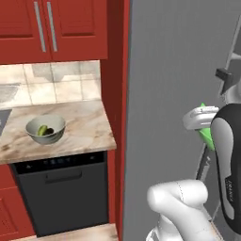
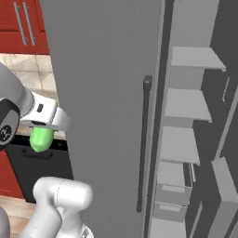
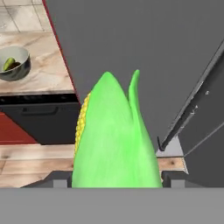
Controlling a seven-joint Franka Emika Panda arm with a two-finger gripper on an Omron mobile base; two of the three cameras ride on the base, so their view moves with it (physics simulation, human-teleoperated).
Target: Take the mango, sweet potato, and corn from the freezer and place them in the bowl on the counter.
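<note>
My gripper is shut on the corn, a yellow cob in a bright green husk that stands up between the fingers. From the base, the corn hangs under the gripper, in front of the freezer's grey door. The freezer's grey shelves show past the door's edge. Off to the left, the pale bowl sits on the marbled counter. It holds the green mango and the dark sweet potato.
The freezer door with its vertical bar handle stands between the arm and the shelves. A black appliance front sits under the counter, with red cabinets above. A wooden floor lies below.
</note>
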